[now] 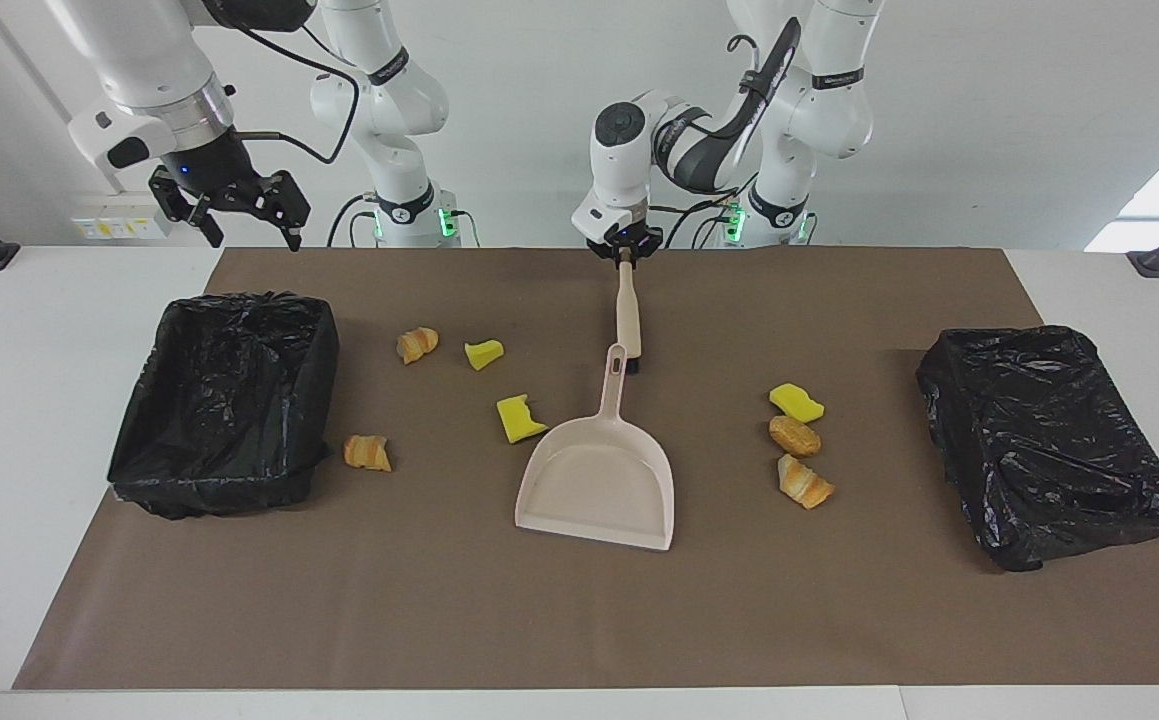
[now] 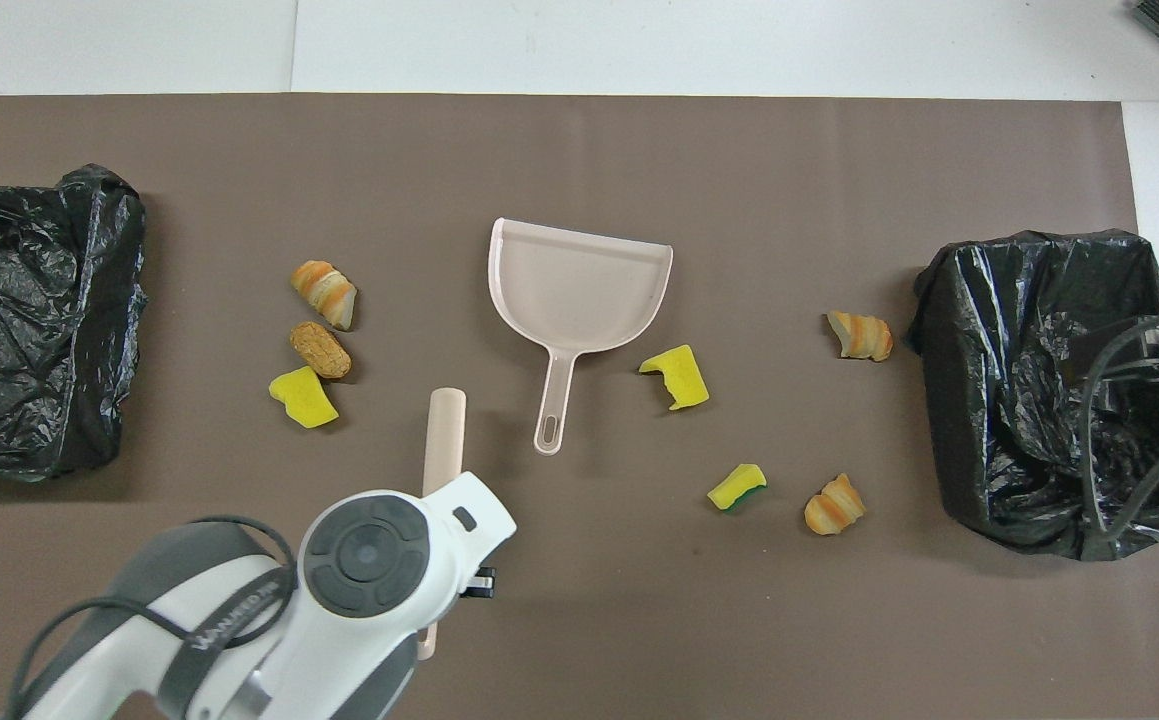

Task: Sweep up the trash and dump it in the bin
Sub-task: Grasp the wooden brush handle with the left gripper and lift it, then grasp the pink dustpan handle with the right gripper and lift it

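My left gripper (image 1: 625, 252) is shut on the handle of a beige brush (image 1: 628, 318), which is held about level above the mat, near the handle of the beige dustpan (image 1: 599, 480). In the overhead view the brush (image 2: 444, 430) pokes out from under the left wrist, which hides the fingers, beside the dustpan (image 2: 579, 285). Several trash pieces lie on the brown mat: sponge (image 1: 519, 418) and croissant (image 1: 367, 452) toward the right arm's end, sponge (image 1: 796, 402) and bread (image 1: 794, 436) toward the left arm's end. My right gripper (image 1: 239, 212) waits open, high over the mat's edge.
Two bins lined with black bags stand on the mat, one (image 1: 224, 400) at the right arm's end, one (image 1: 1049, 445) at the left arm's end. The same bins show in the overhead view (image 2: 1039, 390) (image 2: 29, 320). The right arm's cables hang over its bin.
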Robot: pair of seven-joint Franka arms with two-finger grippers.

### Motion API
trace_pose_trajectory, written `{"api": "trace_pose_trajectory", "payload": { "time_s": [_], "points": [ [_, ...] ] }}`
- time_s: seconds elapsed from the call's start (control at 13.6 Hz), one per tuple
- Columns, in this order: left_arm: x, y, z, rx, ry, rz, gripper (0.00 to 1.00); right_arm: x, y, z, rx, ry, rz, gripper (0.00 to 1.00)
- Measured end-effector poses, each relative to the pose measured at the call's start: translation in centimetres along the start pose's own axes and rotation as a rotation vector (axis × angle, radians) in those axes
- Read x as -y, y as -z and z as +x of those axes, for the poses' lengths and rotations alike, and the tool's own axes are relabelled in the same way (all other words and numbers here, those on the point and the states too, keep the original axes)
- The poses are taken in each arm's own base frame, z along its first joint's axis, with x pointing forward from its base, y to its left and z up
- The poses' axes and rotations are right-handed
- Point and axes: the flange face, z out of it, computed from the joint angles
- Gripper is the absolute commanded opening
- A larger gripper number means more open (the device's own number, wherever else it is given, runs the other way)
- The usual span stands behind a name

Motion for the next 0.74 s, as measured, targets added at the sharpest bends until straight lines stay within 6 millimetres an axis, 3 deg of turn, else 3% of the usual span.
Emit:
{"api": "trace_pose_trajectory", "payload": {
  "time_s": [0.22,0.51,0.74],
  "points": [
    [8.7,3.1,2.4,-0.036,0.033,-0.015,0.0,4.1,-1.3,0.6,-0.049,0.002,0.015,1.0],
    [20.4,2.6,5.8,-0.073,0.009,-0.053,0.0,11.5,-4.7,2.7,-0.096,-0.04,0.052,1.0],
    [27.2,1.6,7.2,-0.105,0.027,-0.067,0.0,19.1,-8.2,4.0,-0.119,-0.097,0.084,1.0]
  ]
}}
